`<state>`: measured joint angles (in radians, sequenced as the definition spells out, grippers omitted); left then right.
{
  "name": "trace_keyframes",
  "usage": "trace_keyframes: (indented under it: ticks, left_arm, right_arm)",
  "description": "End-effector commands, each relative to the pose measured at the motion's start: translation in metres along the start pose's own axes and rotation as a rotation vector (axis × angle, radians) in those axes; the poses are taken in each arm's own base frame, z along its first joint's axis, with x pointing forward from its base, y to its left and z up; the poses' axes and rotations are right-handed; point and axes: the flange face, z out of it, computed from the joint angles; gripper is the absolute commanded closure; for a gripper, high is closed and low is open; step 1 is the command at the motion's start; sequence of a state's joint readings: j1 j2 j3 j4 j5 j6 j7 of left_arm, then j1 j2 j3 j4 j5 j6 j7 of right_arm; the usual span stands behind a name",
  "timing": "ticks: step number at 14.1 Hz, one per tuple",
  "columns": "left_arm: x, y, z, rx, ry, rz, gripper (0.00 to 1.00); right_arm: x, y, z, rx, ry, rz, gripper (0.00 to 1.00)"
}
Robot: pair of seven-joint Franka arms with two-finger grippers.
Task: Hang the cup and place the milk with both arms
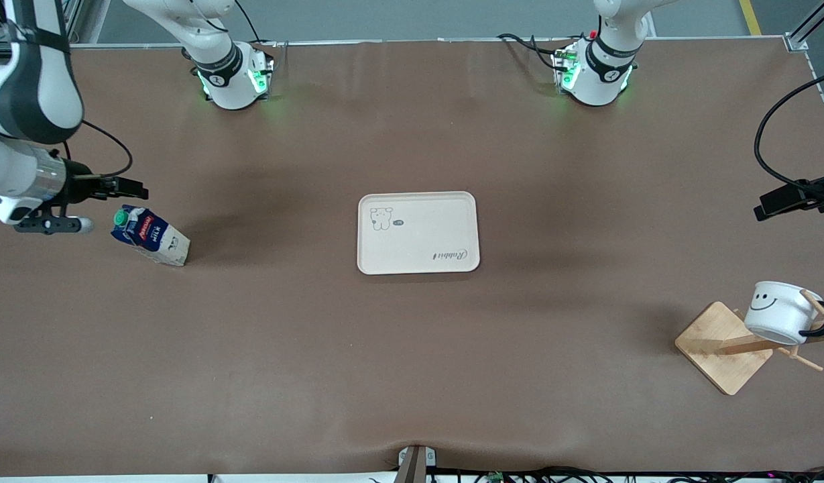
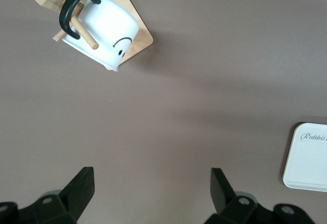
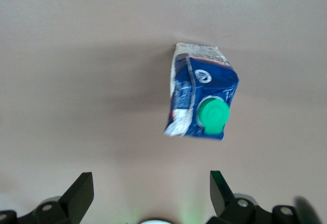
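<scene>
The white cup (image 1: 779, 310) with the smiley face hangs by its black handle on a peg of the wooden rack (image 1: 720, 347), at the left arm's end of the table. It also shows in the left wrist view (image 2: 110, 30). My left gripper (image 1: 770, 204) is up in the air, apart from the rack, open and empty (image 2: 152, 188). The dark-blue milk carton (image 1: 150, 236) with the green cap stands on the table at the right arm's end. My right gripper (image 1: 135, 190) hovers high above the table, open and empty (image 3: 152, 188), with the carton (image 3: 202, 96) ahead of it.
A beige tray (image 1: 418, 233) with a bear drawing lies at the table's middle; its corner shows in the left wrist view (image 2: 309, 157). A black cable (image 1: 763, 144) loops to the left arm's wrist.
</scene>
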<state>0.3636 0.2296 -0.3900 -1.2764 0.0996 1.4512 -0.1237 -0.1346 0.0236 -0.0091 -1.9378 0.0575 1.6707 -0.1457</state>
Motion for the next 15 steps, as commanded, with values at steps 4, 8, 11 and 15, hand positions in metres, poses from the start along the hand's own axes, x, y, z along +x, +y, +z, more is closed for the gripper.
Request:
trace_keyframes:
  ticks: [4,8,11,15]
  left_arm:
    - [-0.025,0.004,-0.039,0.023,0.058,0.035,0.00]
    - [-0.044,0.021,-0.049,0.051,0.064,0.078,0.00]
    - [-0.072,0.040,-0.049,0.069,0.048,0.131,0.00]
    - [-0.095,0.046,-0.051,0.049,0.043,0.131,0.00]
  right_arm:
    - [0.036,-0.018,-0.123,-0.011,0.064,-0.049,0.00]
    - [0.036,-0.032,-0.180,-0.050,0.208,-0.065,0.00]
    - [0.002,-0.060,-0.206,-0.056,0.220,-0.116,0.00]
    - [-0.047,-0.070,-0.199,-0.072,0.181,-0.119,0.00]
